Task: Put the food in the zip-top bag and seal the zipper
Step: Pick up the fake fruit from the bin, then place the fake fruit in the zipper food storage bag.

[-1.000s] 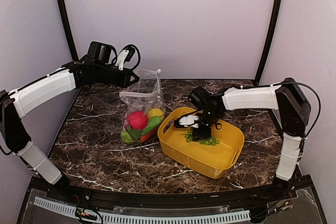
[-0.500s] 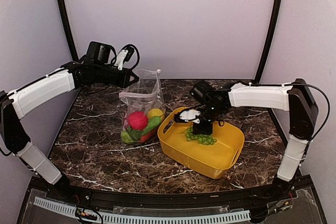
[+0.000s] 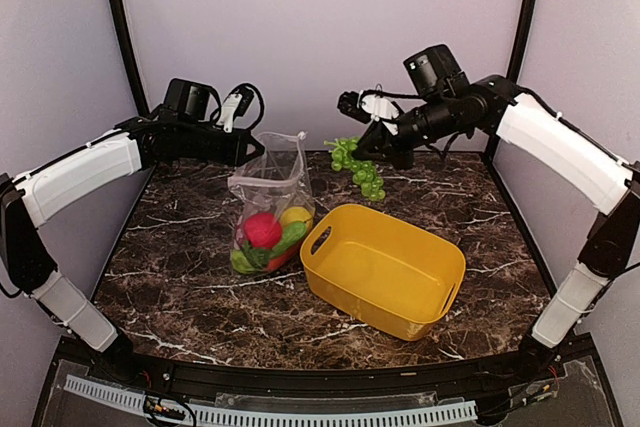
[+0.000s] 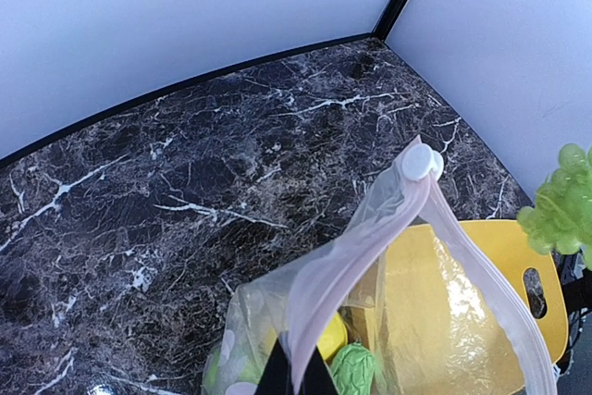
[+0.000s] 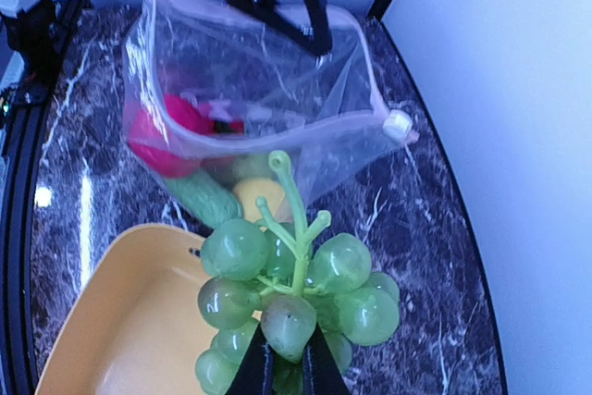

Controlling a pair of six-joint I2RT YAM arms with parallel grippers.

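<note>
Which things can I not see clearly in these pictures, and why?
- Left wrist view: the bottom edge cuts off the left hand and the toy food inside the clear dotted plastic bag.
- Right wrist view: the green plastic grape bunch hides most of the right hand.

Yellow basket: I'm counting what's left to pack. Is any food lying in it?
No, the yellow basket shows only its bare floor, and the grape bunch hangs from the right gripper.

Grape bunch (in right end effector) near zip-top bag
</note>
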